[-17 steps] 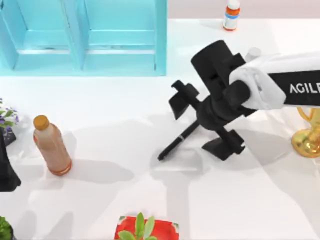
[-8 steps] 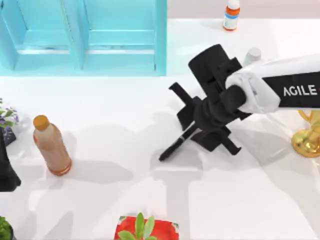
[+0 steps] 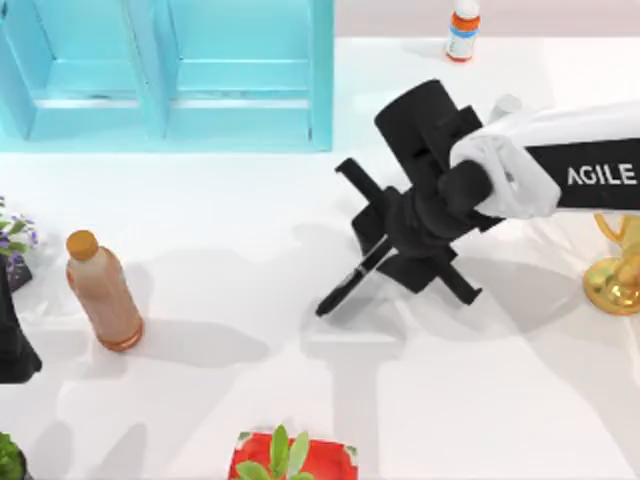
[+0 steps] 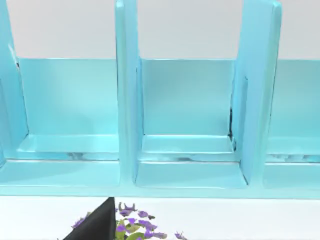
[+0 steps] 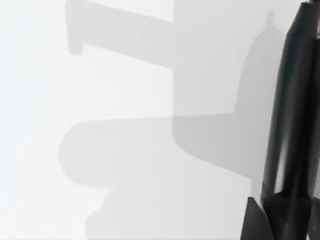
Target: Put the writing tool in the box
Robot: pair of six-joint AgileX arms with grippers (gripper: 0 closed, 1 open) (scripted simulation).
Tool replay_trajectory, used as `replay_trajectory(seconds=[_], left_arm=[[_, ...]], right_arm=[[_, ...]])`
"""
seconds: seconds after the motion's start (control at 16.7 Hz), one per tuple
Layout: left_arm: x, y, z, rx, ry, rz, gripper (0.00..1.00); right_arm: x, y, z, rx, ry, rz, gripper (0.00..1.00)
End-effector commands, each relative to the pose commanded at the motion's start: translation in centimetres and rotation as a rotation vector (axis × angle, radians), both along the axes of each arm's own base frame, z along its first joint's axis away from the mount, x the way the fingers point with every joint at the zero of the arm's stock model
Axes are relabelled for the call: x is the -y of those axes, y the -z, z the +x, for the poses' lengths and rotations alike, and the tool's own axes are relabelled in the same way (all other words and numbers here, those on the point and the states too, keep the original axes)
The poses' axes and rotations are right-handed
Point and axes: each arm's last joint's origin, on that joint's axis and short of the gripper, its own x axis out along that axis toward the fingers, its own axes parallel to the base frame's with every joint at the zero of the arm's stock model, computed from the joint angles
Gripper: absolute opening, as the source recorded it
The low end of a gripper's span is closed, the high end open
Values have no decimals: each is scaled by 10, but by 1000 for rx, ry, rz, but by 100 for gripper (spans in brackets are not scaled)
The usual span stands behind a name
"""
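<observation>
1. Compared with the earlier top views, the right gripper [image 3: 388, 262] is now sitting closed in on the upper end of the pen [image 3: 350, 283], where a second ago its fingers were standing spread on either side of it; the pen's free tip is sitting slightly higher in the picture than half a second ago, so it may be starting to lift.

2. From the top view, the pen is slanting down-left out of the right gripper over the white tabletop [image 3: 250, 200], near the middle and well apart from the blue box [image 3: 320, 100] at the far left. The fingers are narrowed around the pen's upper end. A brown bottle [image 3: 102, 290] is standing on the left side, and the left arm is parked at the left edge. A small white-capped orange bottle [image 3: 462, 28] is standing at the far edge, a gold object [image 3: 612, 280] at the right edge, and a red pot with a plant [image 3: 292, 458] at the near edge.

3. From the left wrist view, the box [image 4: 125, 100] is showing open compartments split by upright dividers, with purple flowers [image 4: 131, 227] below it.

4. From the right wrist view, the pen [image 5: 292, 125] is running as a dark shaft over bare, shadowed tabletop.

5. Judging the risk: the grip is sitting near one end, so the long free end could swing or slip during carrying, and it could catch a divider or the box's front wall if it comes in low.
</observation>
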Motion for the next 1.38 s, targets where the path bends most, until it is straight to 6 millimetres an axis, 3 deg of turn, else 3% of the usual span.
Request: replay_trajectory(seconds=[0.42,0.54,0.78,0.9,1.02,1.14,1.26,1.38], left_arm=[[0,0,0,0,0,0,100],[0,0,0,0,0,0,100],[0,0,0,0,0,0,100],[0,0,0,0,0,0,100],[0,0,0,0,0,0,100],[0,0,0,0,0,0,100],[0,0,0,0,0,0,100],[0,0,0,0,0,0,100]], right_arm=[[2,-80,-1,-7,5,-7,0],[3,-89,-1,0,4,-4,0],[2,-88,-1,-2,3,-4,0],[10,-101,2,28,10,19,0],[30,-128,9,89,30,63,0],[63,-159,16,172,69,108,0],[109,-187,22,254,133,133,0],[167,-202,24,311,223,127,0]])
